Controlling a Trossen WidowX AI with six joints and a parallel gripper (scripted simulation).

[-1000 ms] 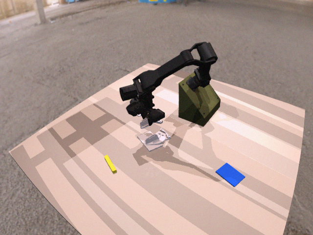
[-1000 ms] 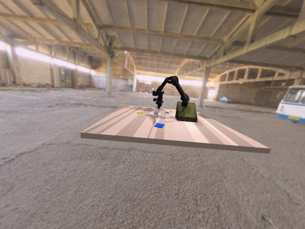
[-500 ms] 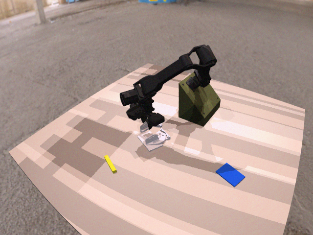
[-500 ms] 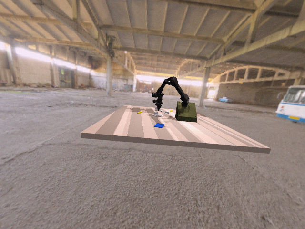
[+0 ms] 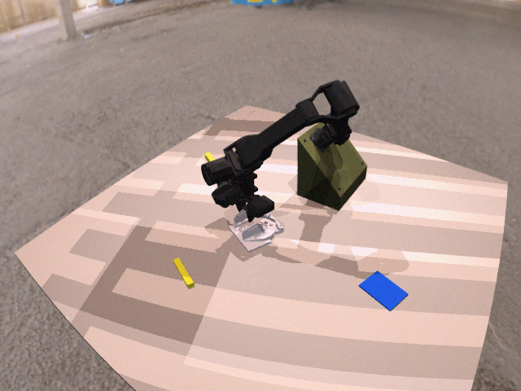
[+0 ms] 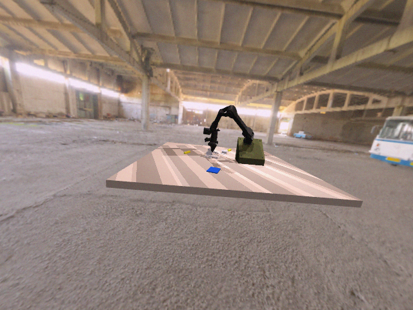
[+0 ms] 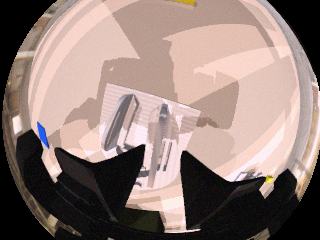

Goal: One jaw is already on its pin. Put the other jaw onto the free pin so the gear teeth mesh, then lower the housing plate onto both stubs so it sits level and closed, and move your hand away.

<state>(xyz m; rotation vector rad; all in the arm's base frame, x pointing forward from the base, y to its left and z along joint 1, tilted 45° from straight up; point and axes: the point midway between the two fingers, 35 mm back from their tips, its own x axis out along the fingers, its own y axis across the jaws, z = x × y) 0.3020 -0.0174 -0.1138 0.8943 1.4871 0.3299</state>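
A pale base plate [image 5: 251, 248] [image 7: 145, 98] lies on the table. One grey jaw [image 5: 253, 231] [image 7: 119, 121] sits on its left half in the wrist view. My gripper [image 5: 251, 217] [image 6: 212, 150] [image 7: 163, 151] points down over the base, shut on the other grey jaw [image 5: 240, 217] [image 7: 159, 131]. That jaw is at or just above the base, beside the first jaw; whether it touches a pin cannot be told. The pins and the gear mesh are not clear. A grey part, seemingly the housing plate [image 6: 224, 152] [image 7: 246, 176], lies apart from the base; the arm hides it in the top view.
A yellow bar [image 5: 183, 272] [image 6: 187, 152] [image 7: 184, 2] and another yellow bar [image 5: 209, 156] [image 6: 229, 150] [image 7: 269, 179] lie apart on the table. A flat blue plate [image 5: 383, 291] [image 6: 213, 170] [image 7: 43, 135] lies farther off. The olive wedge block [image 5: 315, 168] [image 6: 250, 153] stands under the arm's base.
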